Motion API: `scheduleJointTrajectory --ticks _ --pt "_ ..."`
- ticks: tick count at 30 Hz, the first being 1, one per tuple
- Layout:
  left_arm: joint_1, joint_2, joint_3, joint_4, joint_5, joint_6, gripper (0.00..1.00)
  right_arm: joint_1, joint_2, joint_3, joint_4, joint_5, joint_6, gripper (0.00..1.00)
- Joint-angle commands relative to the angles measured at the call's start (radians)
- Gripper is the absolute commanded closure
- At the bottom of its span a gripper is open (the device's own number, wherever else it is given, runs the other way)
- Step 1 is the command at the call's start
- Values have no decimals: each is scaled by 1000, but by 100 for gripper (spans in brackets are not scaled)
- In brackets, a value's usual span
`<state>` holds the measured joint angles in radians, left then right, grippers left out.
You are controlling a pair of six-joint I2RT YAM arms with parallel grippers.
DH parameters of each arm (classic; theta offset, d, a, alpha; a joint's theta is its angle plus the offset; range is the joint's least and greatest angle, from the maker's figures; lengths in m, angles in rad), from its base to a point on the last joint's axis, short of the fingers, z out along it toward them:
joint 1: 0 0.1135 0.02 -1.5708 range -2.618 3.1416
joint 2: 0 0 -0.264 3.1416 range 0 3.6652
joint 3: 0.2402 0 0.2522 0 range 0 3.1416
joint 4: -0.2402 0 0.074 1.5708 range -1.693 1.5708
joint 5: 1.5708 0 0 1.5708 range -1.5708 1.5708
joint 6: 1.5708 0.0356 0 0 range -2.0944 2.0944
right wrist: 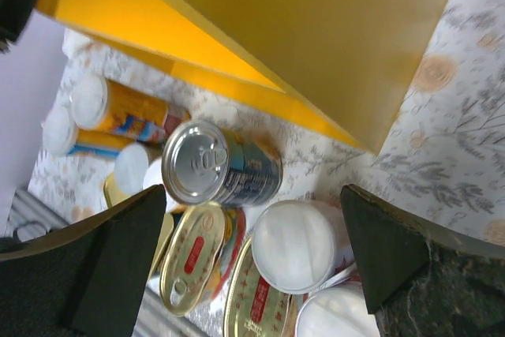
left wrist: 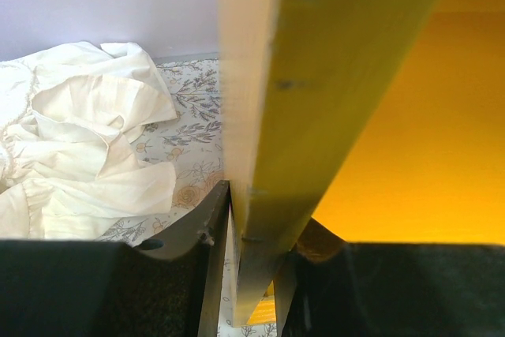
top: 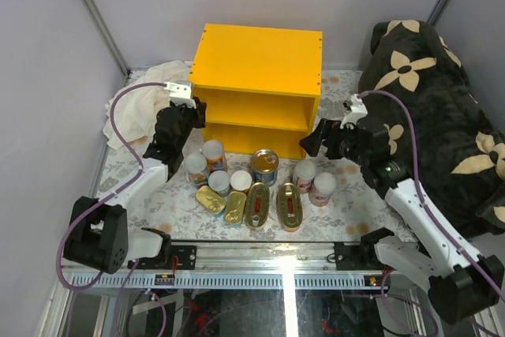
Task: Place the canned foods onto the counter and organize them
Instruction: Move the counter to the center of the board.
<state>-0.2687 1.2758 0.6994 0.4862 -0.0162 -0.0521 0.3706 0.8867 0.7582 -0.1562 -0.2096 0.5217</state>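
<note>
The canned foods [top: 241, 182] sit bunched on the floral floor [top: 170, 199] in the lower middle of the overhead view, just in front of the yellow counter [top: 260, 69]. The white-lidded cylinders [top: 213, 152] stand upright, lids up, with their long axes vertical. So does the blue-labelled steel can [top: 265, 165] at the middle of the group. The two gold oval tins [top: 257, 204] lie flat side by side, their long axes running from the bottom of the frame toward the counter. The rectangular tins [top: 235, 207] lie flat to their left, slightly slanted.

The left gripper [top: 193, 114], at the left of the counter, is clenched on the edge of its side wall [left wrist: 316, 100], one of its fingers [left wrist: 197, 230] on each face. A white cloth [top: 142, 112] lies crumpled beside it. The right gripper [top: 314, 138], at the counter's lower right corner, is spread wide and holds nothing. It hangs over the right end of the cluster.
</note>
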Motion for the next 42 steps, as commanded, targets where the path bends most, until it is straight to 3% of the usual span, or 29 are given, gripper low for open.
scheduleJointTrajectory --ticks 1,5,7,11,13,15,17,21,25,27,30,33,37,42 --pt "-20 -17 -31 -22 68 -79 78 5 89 87 -107 -224 -68 1" --pt "-20 -20 -23 -46 76 -66 78 3 201 196 -257 -515 -154 1" --pt "-20 -25 -20 -53 80 -61 77 5 224 226 -242 -643 -152 1" --pt "-20 -27 -12 -57 93 -58 77 3 155 192 -24 -750 5 1" --pt "-20 -25 -7 -66 103 -59 77 -3 132 137 219 -818 207 1" --pt "-20 -23 -3 -70 108 -60 77 -3 112 66 478 -784 417 1" --pt "-20 -24 -5 -73 112 -59 77 -3 68 34 591 -651 503 1" --pt "-21 -29 -13 -71 117 -60 77 37 -60 97 236 -216 314 1" --pt "-20 -25 -11 -67 126 -67 77 69 -124 149 -7 217 133 0" --pt "-20 -22 -5 -72 130 -69 77 100 -94 219 -184 538 42 1" --pt "-20 -19 8 -94 132 -61 77 102 11 329 -418 745 -16 1" --pt "-20 -23 15 -113 124 -53 77 102 117 463 -615 575 -51 1" --pt "-21 -23 15 -116 119 -49 77 103 202 535 -715 118 -97 1" --pt "-20 -20 22 -128 116 -39 77 102 102 419 -501 -368 -73 1"
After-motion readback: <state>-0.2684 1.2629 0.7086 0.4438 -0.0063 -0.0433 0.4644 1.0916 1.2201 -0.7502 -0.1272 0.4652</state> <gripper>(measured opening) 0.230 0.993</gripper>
